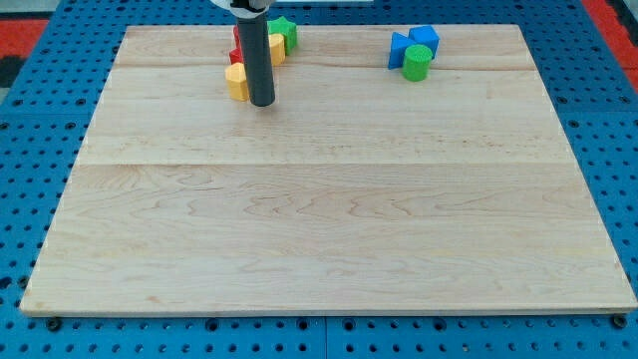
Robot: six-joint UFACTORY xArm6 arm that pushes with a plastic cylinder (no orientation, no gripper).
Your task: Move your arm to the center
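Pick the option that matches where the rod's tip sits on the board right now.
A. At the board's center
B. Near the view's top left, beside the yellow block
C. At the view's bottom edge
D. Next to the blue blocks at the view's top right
B: my tip rests against the right side of the yellow block near the view's top left, well apart from the blue blocks and the green cylinder.
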